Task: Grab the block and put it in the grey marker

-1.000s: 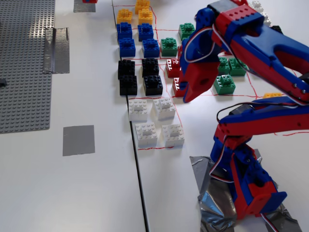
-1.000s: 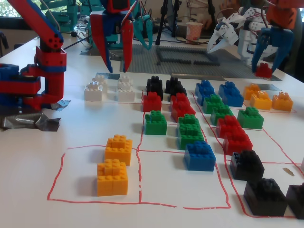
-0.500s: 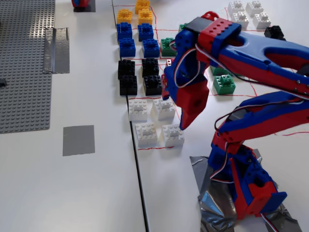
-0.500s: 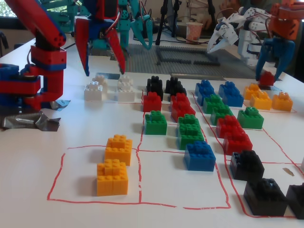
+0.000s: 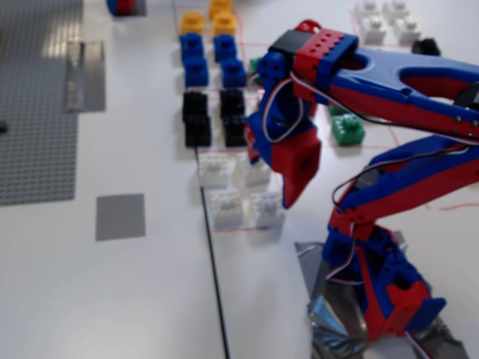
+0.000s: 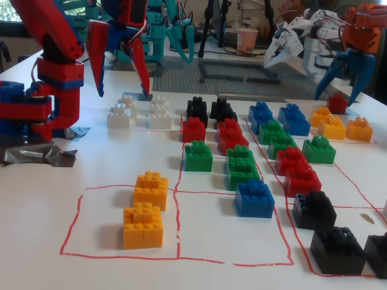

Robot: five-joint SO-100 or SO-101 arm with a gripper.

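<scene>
Jaws (image 6: 120,84) apart over four white blocks (image 5: 215,170); one grey marker (image 5: 120,217)

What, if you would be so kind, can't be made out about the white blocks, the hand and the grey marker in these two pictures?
- Which white block the hand targets: the top-down fixed view is motion-blurred, and the hand covers part of one block.
- Height of the hand above the blocks: neither fixed view settles it.
- The grey marker: not identifiable in the low fixed view.
- The arm's base: cut off by the bottom edge.
</scene>
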